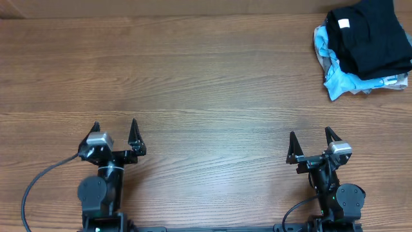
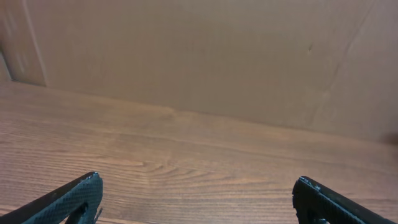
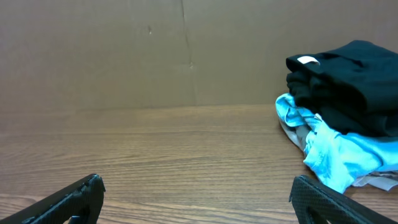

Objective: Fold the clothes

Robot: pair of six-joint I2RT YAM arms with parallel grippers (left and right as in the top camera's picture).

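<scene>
A pile of clothes lies at the far right corner of the table: a folded black garment [image 1: 370, 35] on top of a crumpled light blue one [image 1: 340, 82]. In the right wrist view the black garment [image 3: 348, 84] and the blue one [image 3: 333, 152] show at the right. My left gripper [image 1: 115, 130] is open and empty near the front left edge; its fingers [image 2: 198, 190] frame bare wood. My right gripper [image 1: 310, 139] is open and empty near the front right edge, well short of the pile; its fingers [image 3: 198, 190] frame bare wood.
The wooden table [image 1: 193, 84] spans the view. A brown cardboard wall [image 2: 199, 56] stands along the far edge and shows in the right wrist view [image 3: 124, 56] too. A black cable [image 1: 38, 180] runs from the left gripper's camera.
</scene>
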